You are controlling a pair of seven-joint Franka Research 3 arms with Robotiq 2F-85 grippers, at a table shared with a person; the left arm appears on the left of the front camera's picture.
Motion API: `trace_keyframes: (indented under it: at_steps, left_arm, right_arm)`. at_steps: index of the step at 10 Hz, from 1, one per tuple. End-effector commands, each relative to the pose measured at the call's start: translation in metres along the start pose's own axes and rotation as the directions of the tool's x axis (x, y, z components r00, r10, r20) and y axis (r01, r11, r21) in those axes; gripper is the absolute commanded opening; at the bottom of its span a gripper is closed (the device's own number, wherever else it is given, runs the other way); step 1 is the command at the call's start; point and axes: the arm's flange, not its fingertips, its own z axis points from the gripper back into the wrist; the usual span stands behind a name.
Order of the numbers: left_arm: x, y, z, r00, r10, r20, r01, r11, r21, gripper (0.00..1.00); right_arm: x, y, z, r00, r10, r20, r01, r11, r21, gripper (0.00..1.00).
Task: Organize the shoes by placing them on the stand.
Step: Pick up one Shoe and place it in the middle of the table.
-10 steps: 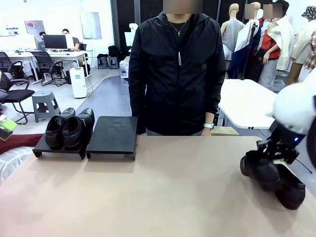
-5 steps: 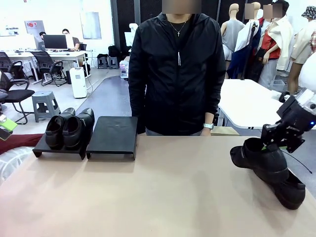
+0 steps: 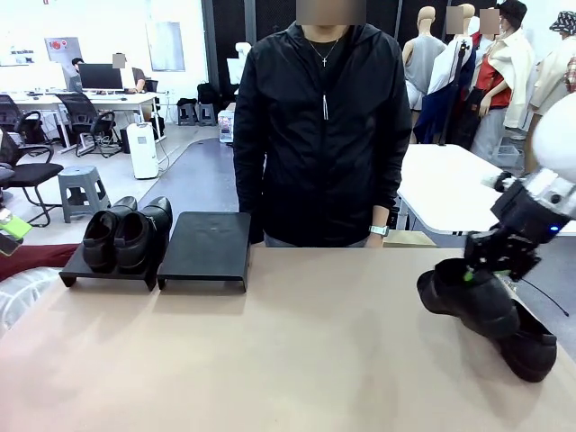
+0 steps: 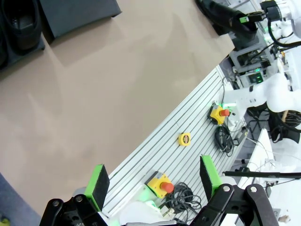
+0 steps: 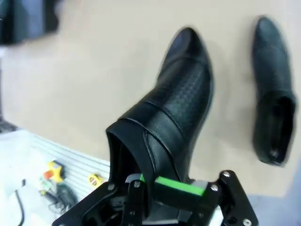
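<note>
Tan tabletop point(image 3: 315, 360) under glossy black slip-on shoe point(image 5: 183, 103) with textured vamp

Bright, even indoor light. Front view is sharp; the stand point(image 3: 205, 247) casts a soft shadow on the table point(image 3: 297, 351). Right wrist view is blurred, with dull sheen on the shoe point(image 5: 181, 106). Left wrist view is crisp and keeps straight edges straight.

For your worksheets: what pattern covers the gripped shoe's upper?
Fine dotted texture on the shoe; clearest in right wrist view.

Table point(image 3: 315, 351) bears the stand point(image 3: 205, 245) (two sections) and, seemingly, one shoe point(image 3: 536, 351).
</note>
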Motion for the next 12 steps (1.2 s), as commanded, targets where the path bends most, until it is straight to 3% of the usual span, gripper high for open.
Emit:
trace_keyframes:
  at_steps: [1,3,8,11,12]
  left_arm:
    - [0.000,-0.002,0.002,1.000,0.012,-0.006,-0.012,1.000,-0.008,1.00]
    - [0.000,-0.002,0.002,1.000,0.012,-0.006,-0.012,1.000,-0.008,1.00]
    - [0.000,-0.002,0.002,1.000,0.012,-0.006,-0.012,1.000,-0.008,1.00]
    - [0.000,-0.002,0.002,1.000,0.012,-0.006,-0.012,1.000,-0.008,1.00]
    - [0.000,-0.002,0.002,1.000,0.012,-0.006,-0.012,1.000,-0.008,1.00]
  right_arm:
    - [-0.003,0.065,-0.032,0.993,0.073,0.092,-0.081,0.992,0.094,0.00]
    - [-0.007,0.125,-0.089,0.996,0.023,0.091,-0.036,0.989,0.145,0.00]
    - [-0.024,0.270,-0.203,0.963,0.064,0.261,-0.101,0.986,0.131,0.00]
    - [-0.028,0.292,-0.240,0.977,-0.008,0.212,-0.022,0.990,0.137,0.00]
    - [-0.028,0.293,-0.246,0.970,-0.026,0.242,-0.005,0.992,0.124,0.00]
